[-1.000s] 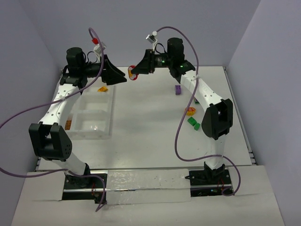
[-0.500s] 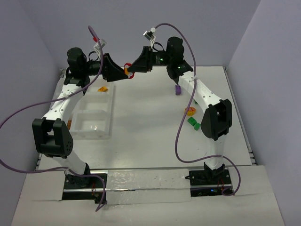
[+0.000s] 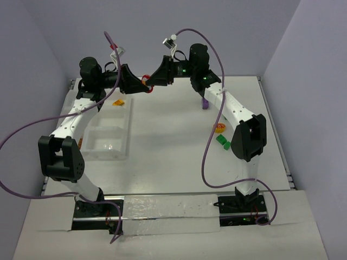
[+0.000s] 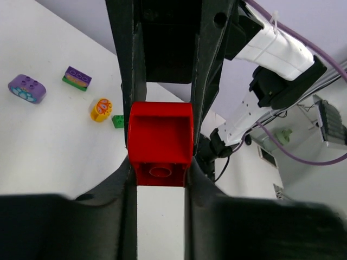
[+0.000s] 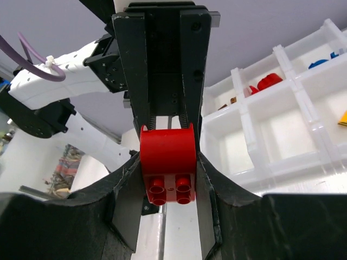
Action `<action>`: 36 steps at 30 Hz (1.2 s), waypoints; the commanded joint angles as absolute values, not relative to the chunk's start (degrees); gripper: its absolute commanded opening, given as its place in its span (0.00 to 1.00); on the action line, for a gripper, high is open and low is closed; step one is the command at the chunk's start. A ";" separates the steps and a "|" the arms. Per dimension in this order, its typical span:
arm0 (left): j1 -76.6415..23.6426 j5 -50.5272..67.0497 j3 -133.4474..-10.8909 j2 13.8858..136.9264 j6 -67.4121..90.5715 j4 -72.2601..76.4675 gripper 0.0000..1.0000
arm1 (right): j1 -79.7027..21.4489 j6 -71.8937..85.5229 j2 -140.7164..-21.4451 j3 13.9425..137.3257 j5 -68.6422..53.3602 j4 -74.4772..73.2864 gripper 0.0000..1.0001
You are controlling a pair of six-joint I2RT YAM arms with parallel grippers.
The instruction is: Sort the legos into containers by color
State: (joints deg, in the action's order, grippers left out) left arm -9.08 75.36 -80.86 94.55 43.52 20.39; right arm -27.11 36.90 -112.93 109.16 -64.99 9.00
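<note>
Our left gripper (image 3: 142,86) is clenched on the red brick (image 3: 146,82), held in the air above the far middle of the bench (image 3: 162,146). Our right gripper (image 3: 153,83) grasps the same brick from the right, so the two meet tip to tip around it. Below and to the left sits the tray (image 3: 128,130), with an orange piece (image 3: 118,102) at its far end. On the bench to the right lie a purple brick (image 3: 205,103), a round orange piece (image 3: 219,128) and, nearest, a green brick (image 3: 222,141).

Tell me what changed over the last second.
The left gripper and right gripper closed the gap between them, and the left one shut on the red lego that the right was holding; both grip it now. The tray, purple piece and green piece stayed put.
</note>
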 commanded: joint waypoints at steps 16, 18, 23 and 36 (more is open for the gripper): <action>23.96 52.99 -90.44 89.79 -9.39 -51.04 0.00 | -21.74 5.53 -106.69 110.85 -44.21 -22.57 1.00; 27.90 40.67 -93.80 92.64 -13.69 -55.10 0.00 | -21.37 -1.23 -105.18 107.85 -40.35 -27.36 1.00; 30.07 21.92 -93.07 94.92 -15.49 -52.55 0.00 | -19.56 -4.56 -103.10 102.75 -34.74 -31.09 1.00; 28.60 14.73 -97.15 107.57 -16.93 -53.20 0.09 | -15.26 -7.12 -99.84 93.40 -31.00 -31.61 1.00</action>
State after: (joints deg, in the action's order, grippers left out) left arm 29.79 16.34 -92.90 105.61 -15.87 -52.48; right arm -15.72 -4.89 -104.03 94.26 -32.84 -31.39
